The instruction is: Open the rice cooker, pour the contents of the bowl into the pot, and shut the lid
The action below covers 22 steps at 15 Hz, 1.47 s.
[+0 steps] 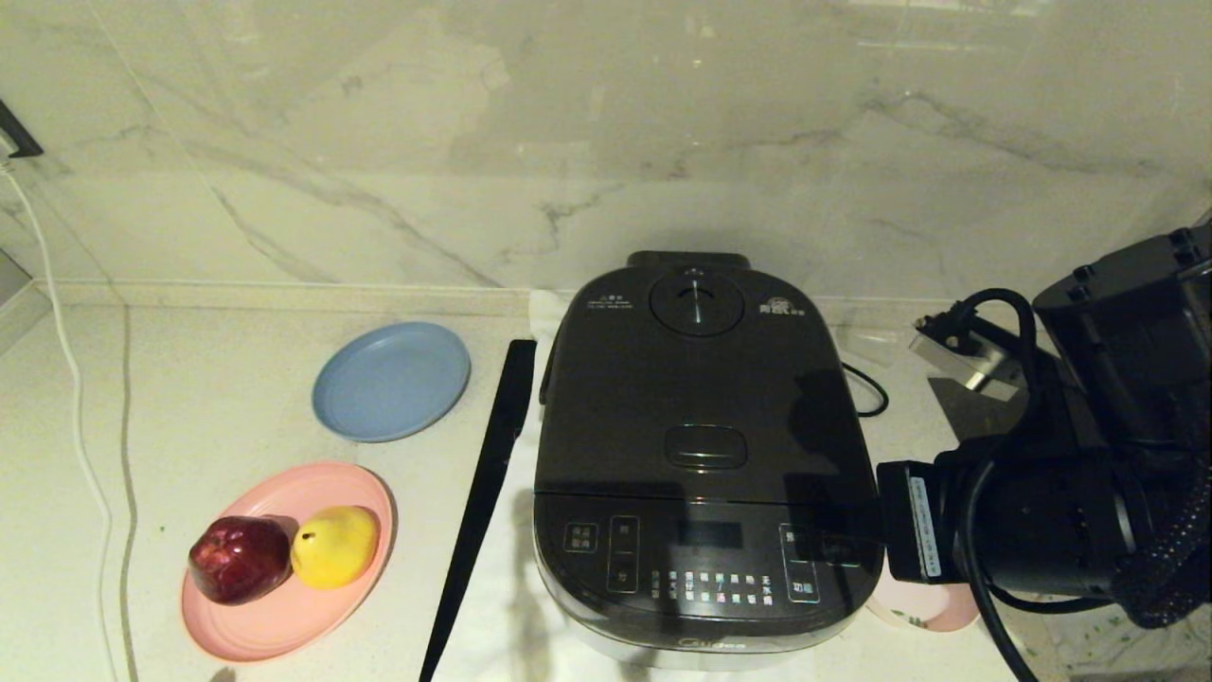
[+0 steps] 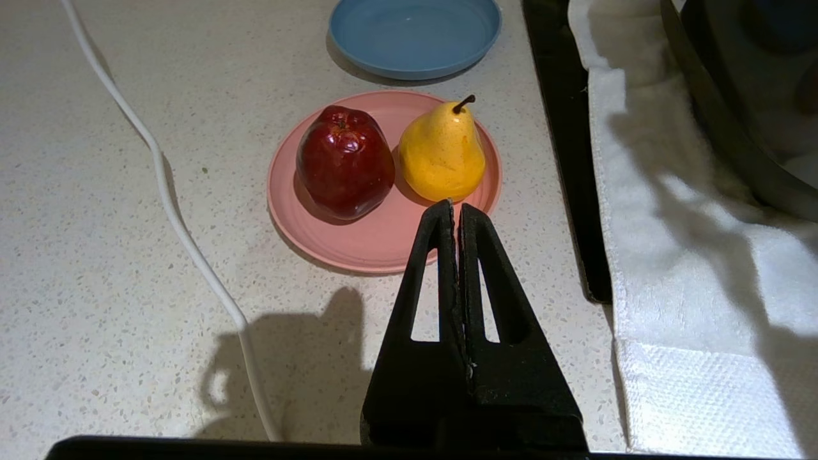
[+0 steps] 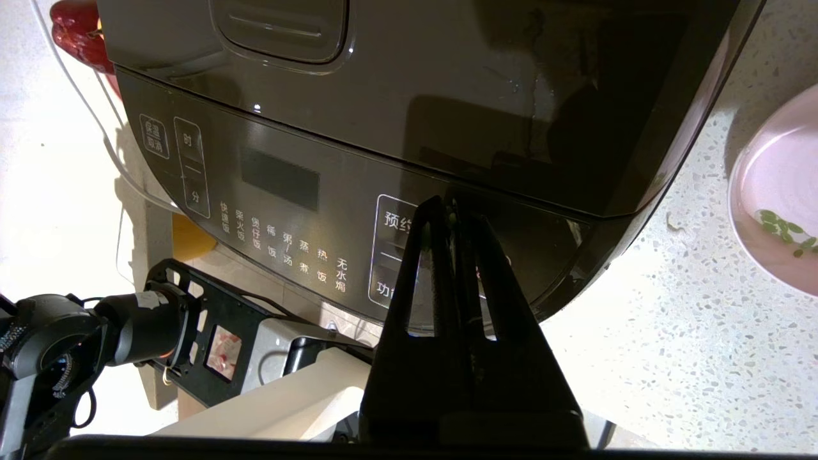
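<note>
Cooker (image 1: 705, 455) is sitting at the middle of the worktop (image 1: 189, 379) with its lid (image 1: 696, 379) down and shut; the steam knob (image 1: 696, 303) is toward the wall and the release button (image 1: 705, 446) is just behind the front panel (image 1: 705, 559). White cloth (image 2: 671, 255) is lying under it, spreading out on the robot's left side. The right gripper (image 3: 452, 206) is hovering just over the panel's right end, near the white-labelled buttons, its fingers pressed together; whether the tips are touching the panel is hard to say. The bowl (image 3: 776, 217) is resting on the worktop just beside the cooker's right front corner, largely hidden under the right arm in the head view, with a few green leaves printed on its inside. The left gripper (image 2: 455, 206) is hanging parked above the worktop to the cooker's left, fingers pressed together and holding nothing. Near its tips a pink plate (image 1: 284, 568) is carrying an apple (image 1: 239, 559) and a pear (image 1: 334, 546), touching each other. A blue plate (image 1: 391, 381) is lying behind it. A white cord (image 2: 179, 211) is trailing along the far left.
</note>
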{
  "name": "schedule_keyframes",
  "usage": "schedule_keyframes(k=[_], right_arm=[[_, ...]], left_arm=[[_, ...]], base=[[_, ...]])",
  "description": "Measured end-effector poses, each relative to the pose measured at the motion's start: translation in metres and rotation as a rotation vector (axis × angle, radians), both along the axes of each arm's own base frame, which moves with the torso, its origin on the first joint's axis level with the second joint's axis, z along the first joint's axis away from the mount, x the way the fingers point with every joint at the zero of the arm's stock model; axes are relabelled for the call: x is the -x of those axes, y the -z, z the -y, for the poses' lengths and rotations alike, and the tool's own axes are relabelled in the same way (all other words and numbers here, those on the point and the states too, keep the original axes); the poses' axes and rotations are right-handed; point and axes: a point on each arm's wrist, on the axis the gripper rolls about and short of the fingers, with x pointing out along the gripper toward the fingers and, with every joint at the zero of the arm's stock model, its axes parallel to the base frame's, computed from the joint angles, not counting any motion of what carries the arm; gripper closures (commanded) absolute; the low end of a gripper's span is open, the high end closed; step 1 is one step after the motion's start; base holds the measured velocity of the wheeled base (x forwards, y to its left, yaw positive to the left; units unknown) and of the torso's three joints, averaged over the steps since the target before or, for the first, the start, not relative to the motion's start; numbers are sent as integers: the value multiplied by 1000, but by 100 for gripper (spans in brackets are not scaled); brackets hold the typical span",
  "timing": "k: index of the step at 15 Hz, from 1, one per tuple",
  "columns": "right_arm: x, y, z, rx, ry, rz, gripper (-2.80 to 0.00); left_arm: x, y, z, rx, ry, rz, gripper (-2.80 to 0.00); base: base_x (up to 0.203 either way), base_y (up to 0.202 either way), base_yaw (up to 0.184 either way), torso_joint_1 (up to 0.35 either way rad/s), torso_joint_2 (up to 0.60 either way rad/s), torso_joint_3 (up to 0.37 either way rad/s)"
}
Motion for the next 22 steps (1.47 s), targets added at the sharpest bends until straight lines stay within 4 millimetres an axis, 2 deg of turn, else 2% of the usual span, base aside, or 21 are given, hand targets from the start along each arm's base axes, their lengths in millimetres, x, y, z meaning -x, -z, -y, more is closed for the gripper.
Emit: schedule_keyframes(k=[13,17,22], right_arm=[[13,1,13,6,-9,-5,0],[18,1,9,3,-38,-6,0],[12,3,2,-1,-33,-12,0]], left_arm=[[0,0,0,-1,0,0,0],[0,0,0,-1,0,0,0],[0,0,0,-1,0,0,0]], base=[[0,0,0,0,0,0],[0,0,0,0,0,0],[0,0,0,0,0,0]])
